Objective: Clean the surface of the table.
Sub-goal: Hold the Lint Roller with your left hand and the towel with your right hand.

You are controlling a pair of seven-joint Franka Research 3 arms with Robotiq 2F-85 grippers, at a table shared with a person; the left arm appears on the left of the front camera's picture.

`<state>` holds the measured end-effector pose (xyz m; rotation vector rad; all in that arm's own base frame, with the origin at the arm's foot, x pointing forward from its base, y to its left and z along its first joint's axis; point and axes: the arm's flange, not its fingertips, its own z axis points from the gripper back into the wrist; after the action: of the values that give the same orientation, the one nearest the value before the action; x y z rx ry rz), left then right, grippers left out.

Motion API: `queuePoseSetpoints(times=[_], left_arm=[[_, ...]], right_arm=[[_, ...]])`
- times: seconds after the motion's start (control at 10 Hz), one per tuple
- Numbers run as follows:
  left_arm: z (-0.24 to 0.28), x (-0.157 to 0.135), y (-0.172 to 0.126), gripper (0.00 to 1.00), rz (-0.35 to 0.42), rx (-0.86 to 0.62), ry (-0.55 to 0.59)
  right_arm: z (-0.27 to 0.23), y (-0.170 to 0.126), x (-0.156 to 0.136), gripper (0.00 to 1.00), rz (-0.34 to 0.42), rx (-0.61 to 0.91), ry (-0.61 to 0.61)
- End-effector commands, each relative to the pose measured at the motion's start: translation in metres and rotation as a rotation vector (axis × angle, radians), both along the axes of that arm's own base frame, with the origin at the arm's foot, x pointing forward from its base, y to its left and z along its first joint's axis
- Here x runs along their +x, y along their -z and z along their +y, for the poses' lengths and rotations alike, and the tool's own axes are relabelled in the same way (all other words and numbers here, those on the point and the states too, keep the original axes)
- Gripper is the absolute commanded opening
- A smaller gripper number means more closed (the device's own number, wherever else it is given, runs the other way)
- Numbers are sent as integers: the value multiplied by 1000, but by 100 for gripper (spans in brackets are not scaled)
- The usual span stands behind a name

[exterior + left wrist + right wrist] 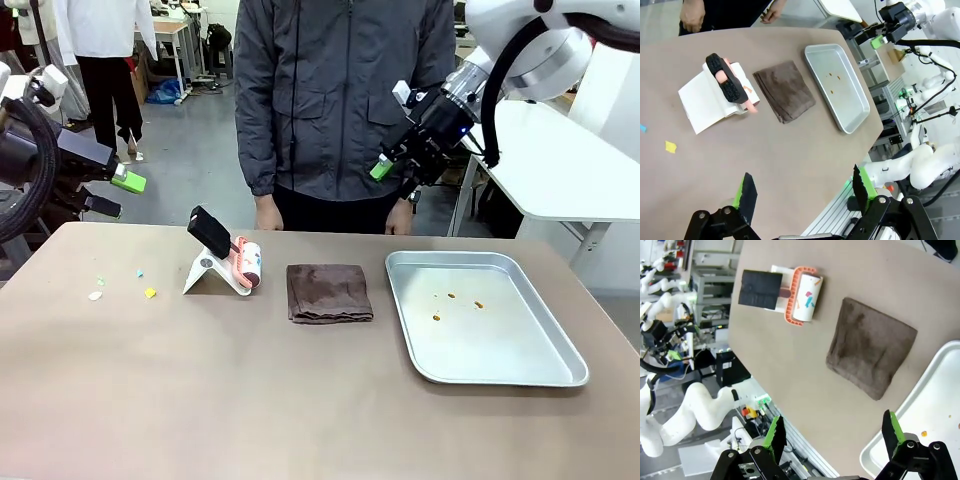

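Front view: the brown surface [250,400] fills the lower frame, bearing paper scraps [150,293] at left, a lint roller [247,262] and folded cloth [329,292] at centre, presumably laid out as cleaning tools, and a tray [500,379] at right; the left pincer [115,195] and right pincer [397,178] hang raised at the upper sides. Left wrist view: left pincer [803,192] spread apart, empty. Right wrist view: right pincer [832,432] likewise apart, above the tray's corner.

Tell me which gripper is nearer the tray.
Right. The right gripper hangs in the air by the tray's far left corner. The left gripper hangs by the table's far left corner, with the roller and cloth between it and the tray.
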<state>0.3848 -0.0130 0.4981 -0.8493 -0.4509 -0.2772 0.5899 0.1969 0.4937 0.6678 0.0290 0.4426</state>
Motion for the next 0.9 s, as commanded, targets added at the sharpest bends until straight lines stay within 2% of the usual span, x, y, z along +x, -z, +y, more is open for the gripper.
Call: queuePoseSetpoints(times=[0.0,0.4,0.5,0.6,0.8], left_arm=[[0,-1,1,100,1,11,-5],[0,0,0,100,0,0,0],[-4,-3,0,100,-14,-16,-16],[-9,0,9,100,13,11,-50],[-10,23,17,100,73,36,-60]], right_arm=[[-3,3,-8,100,-6,10,-5],[0,1,0,100,2,-1,0],[8,3,-10,100,-24,-16,-17],[19,17,-28,100,-36,-57,-18],[37,38,-69,100,-69,-103,-7]])
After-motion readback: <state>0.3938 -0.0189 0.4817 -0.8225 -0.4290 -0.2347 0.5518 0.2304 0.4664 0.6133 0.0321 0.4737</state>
